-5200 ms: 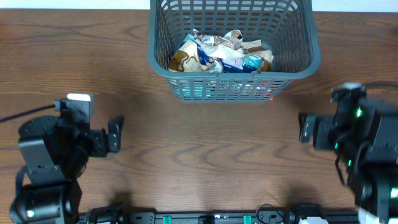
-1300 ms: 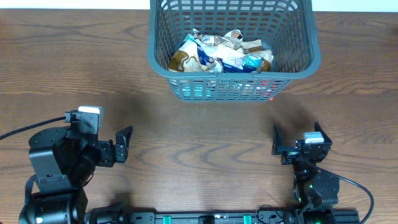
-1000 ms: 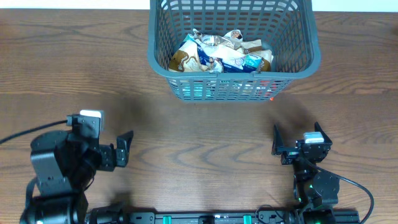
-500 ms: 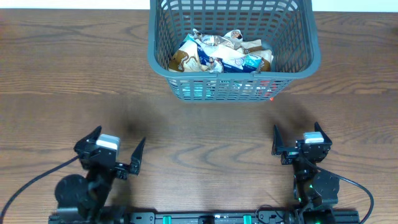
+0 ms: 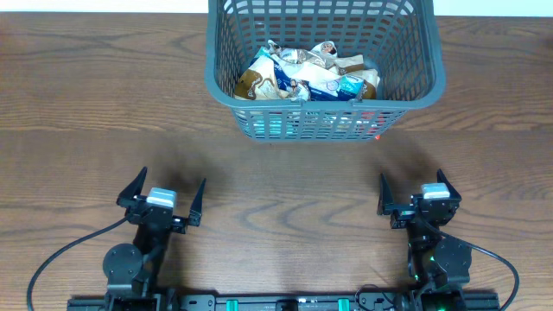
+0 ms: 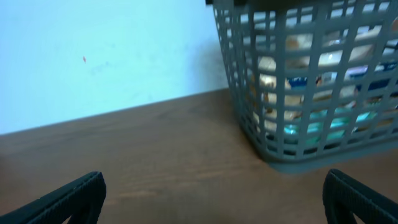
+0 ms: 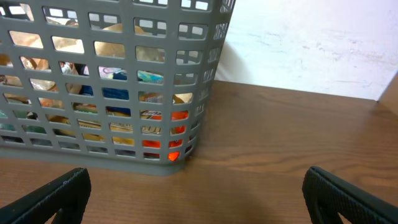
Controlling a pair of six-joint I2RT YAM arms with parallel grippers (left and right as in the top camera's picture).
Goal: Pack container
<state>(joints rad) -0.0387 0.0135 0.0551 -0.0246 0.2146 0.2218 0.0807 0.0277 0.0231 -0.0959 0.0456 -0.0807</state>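
Grey container seems well apart from left gripper.

Place: a robotics lab bench, by the look of it.
Surface: wood-grain table, with a plain pale wall right behind it.
Rig: black mounting rail running along the near edge, and a cable looping off beside it.

The container is cut off by the overhead view's top edge; its packets carry illegible print.
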